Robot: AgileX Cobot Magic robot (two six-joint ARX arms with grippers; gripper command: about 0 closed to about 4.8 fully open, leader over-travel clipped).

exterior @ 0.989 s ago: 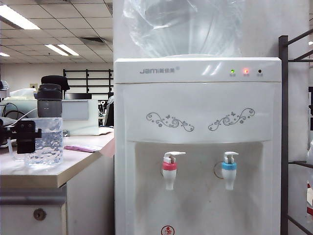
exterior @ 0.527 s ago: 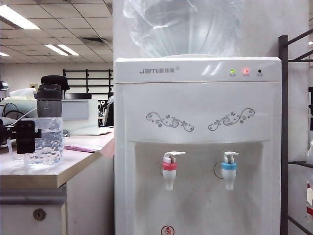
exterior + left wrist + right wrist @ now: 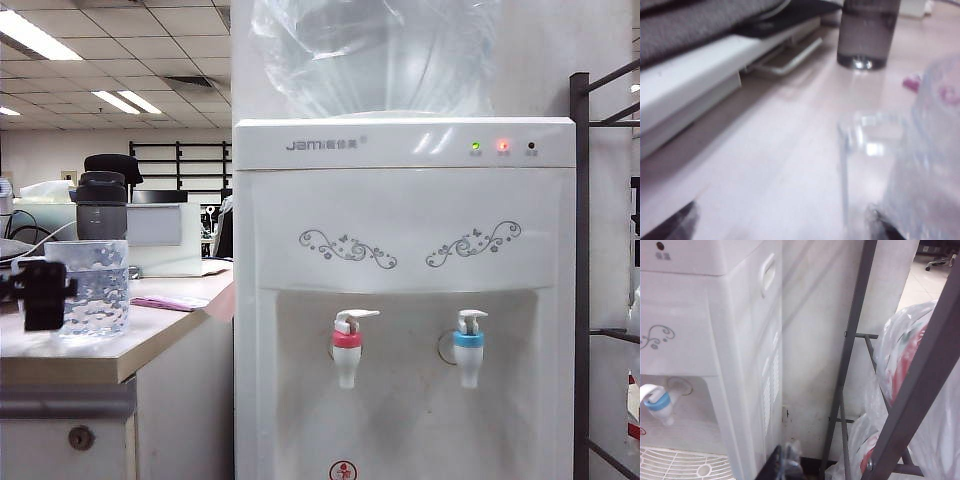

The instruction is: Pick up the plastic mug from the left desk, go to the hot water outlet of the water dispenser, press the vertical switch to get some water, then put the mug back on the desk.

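1. The left pincer [image 3: 40, 290] is hovering with jaws apart beside the plastic mug [image 3: 95, 288], not gripping it.
2. The mug is standing on the left bench [image 3: 150, 335], before a grey bottle [image 3: 101, 207].
3. The right pincer [image 3: 785, 465] is sitting closed beside the water dispenser [image 3: 740, 340].

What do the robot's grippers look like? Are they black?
Yes. The left gripper is a blocky, matte black piece beside the mug on the desk; the left wrist view shows only dark blurry fingertips. The right gripper is black too, with something shiny and clear on its tip.
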